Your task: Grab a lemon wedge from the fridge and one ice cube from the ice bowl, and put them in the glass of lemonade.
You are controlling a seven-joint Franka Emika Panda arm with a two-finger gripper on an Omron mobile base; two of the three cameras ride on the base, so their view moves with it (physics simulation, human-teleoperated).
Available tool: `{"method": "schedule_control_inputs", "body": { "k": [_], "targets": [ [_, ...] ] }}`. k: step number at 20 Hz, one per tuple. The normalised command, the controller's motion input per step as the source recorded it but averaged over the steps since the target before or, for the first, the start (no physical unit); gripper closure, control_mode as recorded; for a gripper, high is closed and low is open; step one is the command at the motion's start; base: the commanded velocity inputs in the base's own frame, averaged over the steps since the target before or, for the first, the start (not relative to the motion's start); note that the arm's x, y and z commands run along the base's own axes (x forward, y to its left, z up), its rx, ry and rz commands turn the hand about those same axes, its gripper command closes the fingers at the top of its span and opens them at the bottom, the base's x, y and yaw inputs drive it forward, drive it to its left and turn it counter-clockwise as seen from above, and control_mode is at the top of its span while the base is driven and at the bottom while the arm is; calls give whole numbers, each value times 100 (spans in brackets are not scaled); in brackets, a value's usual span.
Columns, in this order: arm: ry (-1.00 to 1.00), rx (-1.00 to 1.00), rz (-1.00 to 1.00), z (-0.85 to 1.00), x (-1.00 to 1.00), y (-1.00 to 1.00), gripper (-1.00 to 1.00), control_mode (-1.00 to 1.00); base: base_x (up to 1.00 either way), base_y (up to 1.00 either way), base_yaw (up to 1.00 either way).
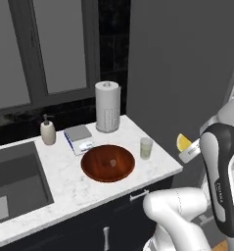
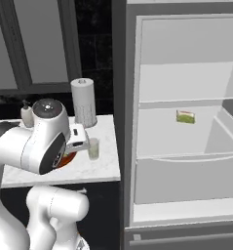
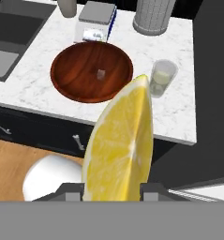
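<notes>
Gripper point(image 3: 111, 190) is clamped on the lemon wedge point(image 3: 119, 145), narrow end up between the fingertips, likely so it drops clean into a small mouth; fridge point(image 2: 181, 122) stands open behind. Glass of lemonade point(image 3: 162, 77) sits on the counter point(image 3: 179, 112) beyond and right of the wedge, just beside the ice bowl point(image 3: 76, 70), with the ice cube point(image 3: 101, 74) in it; wedge isn't over the glass yet.

White rounded arm point(image 1: 187, 215), glossy black joint covers, grey lettering
</notes>
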Motion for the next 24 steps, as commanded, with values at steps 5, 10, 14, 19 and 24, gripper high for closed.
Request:
{"method": "schedule_control_inputs", "body": {
  "k": [5, 10, 14, 19, 24],
  "targets": [
    [0, 0, 0, 0, 0, 0, 100, 100, 45, 49, -26],
    [0, 0, 0, 0, 0, 0, 100, 100, 56, 65, -20],
    [7, -12, -10, 0, 28, 43, 100, -100, 31, 40, -10],
    [8, -23, -18, 0, 40, 88, 100, -100, 0, 0, 0],
    [2, -14, -9, -17, 79, 47, 100, -100, 0, 0, 0]
  ]
}}
